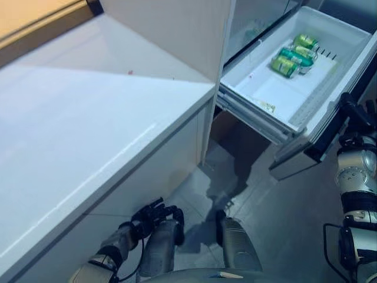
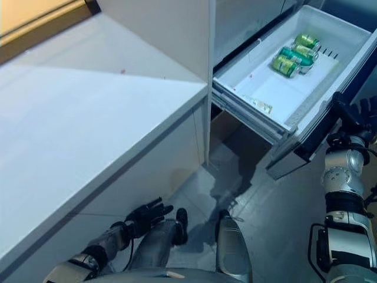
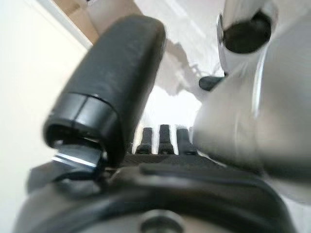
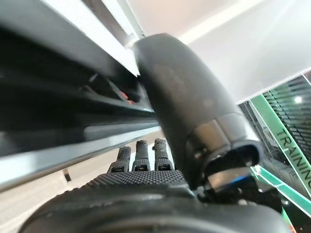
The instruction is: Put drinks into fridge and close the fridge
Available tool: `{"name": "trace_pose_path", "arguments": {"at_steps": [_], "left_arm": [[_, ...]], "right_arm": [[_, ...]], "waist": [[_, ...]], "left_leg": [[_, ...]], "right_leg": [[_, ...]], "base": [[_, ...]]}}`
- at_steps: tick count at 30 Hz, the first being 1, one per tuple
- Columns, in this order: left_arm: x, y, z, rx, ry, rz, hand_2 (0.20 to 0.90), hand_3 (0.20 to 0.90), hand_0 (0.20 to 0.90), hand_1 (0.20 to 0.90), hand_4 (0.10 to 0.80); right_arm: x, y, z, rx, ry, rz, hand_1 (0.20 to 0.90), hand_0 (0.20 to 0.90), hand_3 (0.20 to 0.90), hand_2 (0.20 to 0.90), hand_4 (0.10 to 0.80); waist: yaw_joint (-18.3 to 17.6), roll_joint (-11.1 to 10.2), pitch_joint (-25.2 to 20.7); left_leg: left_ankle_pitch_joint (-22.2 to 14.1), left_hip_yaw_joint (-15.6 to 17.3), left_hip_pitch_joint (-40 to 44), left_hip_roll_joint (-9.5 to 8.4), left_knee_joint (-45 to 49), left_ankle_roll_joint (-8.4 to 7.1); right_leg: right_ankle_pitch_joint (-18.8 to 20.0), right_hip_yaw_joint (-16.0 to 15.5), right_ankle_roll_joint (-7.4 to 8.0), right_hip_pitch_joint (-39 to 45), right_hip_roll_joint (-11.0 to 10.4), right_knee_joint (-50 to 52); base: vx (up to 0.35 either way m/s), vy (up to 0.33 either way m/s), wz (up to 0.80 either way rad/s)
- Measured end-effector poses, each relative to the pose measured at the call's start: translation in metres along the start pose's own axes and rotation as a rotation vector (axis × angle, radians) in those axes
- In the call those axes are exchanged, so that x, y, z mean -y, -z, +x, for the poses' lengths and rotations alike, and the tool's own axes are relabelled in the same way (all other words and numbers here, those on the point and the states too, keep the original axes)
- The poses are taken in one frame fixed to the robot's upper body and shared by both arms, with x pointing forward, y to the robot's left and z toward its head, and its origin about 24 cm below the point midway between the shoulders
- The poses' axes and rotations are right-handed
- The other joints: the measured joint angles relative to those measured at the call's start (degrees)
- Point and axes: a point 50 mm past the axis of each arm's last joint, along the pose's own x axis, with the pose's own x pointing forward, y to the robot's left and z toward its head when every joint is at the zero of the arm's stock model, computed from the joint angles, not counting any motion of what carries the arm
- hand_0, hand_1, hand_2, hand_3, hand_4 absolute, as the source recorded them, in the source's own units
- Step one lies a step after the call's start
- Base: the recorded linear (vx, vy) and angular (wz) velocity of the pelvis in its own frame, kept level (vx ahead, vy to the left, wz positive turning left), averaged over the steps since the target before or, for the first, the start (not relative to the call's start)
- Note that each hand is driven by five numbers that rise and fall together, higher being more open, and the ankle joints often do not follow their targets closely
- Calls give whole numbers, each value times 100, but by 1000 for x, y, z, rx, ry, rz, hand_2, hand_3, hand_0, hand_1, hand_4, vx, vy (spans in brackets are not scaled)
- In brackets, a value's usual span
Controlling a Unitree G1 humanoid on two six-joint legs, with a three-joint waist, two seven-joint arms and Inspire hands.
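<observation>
Green cans (image 1: 293,56) lie together at the far end of a pulled-out white fridge drawer (image 1: 272,89), also in the right eye view (image 2: 294,54). My right hand (image 1: 353,112) is at the drawer's dark front panel (image 1: 327,132), on its outer side. In the right wrist view its fingers (image 4: 141,155) are straight and reach towards the panel, with the thumb (image 4: 187,102) standing free; it holds nothing. My left hand (image 1: 154,213) hangs low by the counter's side, fingers relaxed and empty, and shows in the left wrist view (image 3: 160,170).
A long white counter (image 1: 88,124) fills the left, its end wall next to the fridge. The fridge's upper door (image 1: 259,15) stands above the drawer. Grey tiled floor (image 1: 283,212) lies below the open drawer.
</observation>
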Motion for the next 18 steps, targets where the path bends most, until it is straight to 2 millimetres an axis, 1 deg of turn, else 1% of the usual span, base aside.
{"name": "trace_pose_path", "arguments": {"at_steps": [2,4,6,10,11,13,16,18], "left_arm": [[1,-6,1,21,2,-16,900,900,900,900,800],[4,-6,2,27,10,-28,900,900,900,900,800],[4,-7,2,39,12,-35,900,900,900,900,800],[4,-1,0,41,12,-78,900,900,900,900,800],[4,0,0,42,13,-85,900,900,900,900,800],[5,3,0,42,16,-100,900,900,900,900,800],[4,11,-1,36,21,-114,900,900,900,900,800],[5,13,-1,34,25,-117,900,900,900,900,800]], "right_arm": [[-9,-4,2,16,-30,22,900,900,900,900,800],[-11,-5,2,19,-64,22,900,900,900,900,800],[-17,-4,2,24,-113,16,900,900,900,900,800],[-35,-1,-3,15,-223,-43,900,900,900,900,800],[-36,-1,-4,11,-240,-44,900,900,900,900,800],[-40,1,-5,-12,-293,-50,900,900,900,900,800],[-48,8,-8,-58,-366,-72,900,900,900,900,800],[-56,9,-11,-77,-431,-83,900,900,900,900,800]], "waist": [[-26,29,97],[-23,30,101],[-21,40,103],[-22,89,109],[-23,97,111],[-21,105,111],[-11,158,125],[21,204,128]], "left_leg": [[-47,29,-173,-9,199,53],[-48,29,-234,-60,215,56],[-48,28,-296,-68,211,55],[-45,-9,-291,-73,181,51],[-41,-28,-284,-78,171,44],[-15,-71,-224,-87,107,7],[42,-214,-32,-88,-77,-78],[140,-340,37,-90,-277,-150]], "right_leg": [[-2,30,2,-145,-27,157],[-7,30,12,-228,-72,206],[-7,21,13,-303,-85,211],[-13,-12,26,-299,-87,208],[-14,-21,29,-293,-87,203],[-13,-49,27,-245,-89,185],[-2,-212,8,-21,-89,12],[28,-361,-36,73,-82,-135]], "base": [[-40,58,-4],[-11,52,-1],[16,49,-7],[37,52,-11],[57,60,-7],[51,47,2],[11,30,11],[-21,15,19]]}}
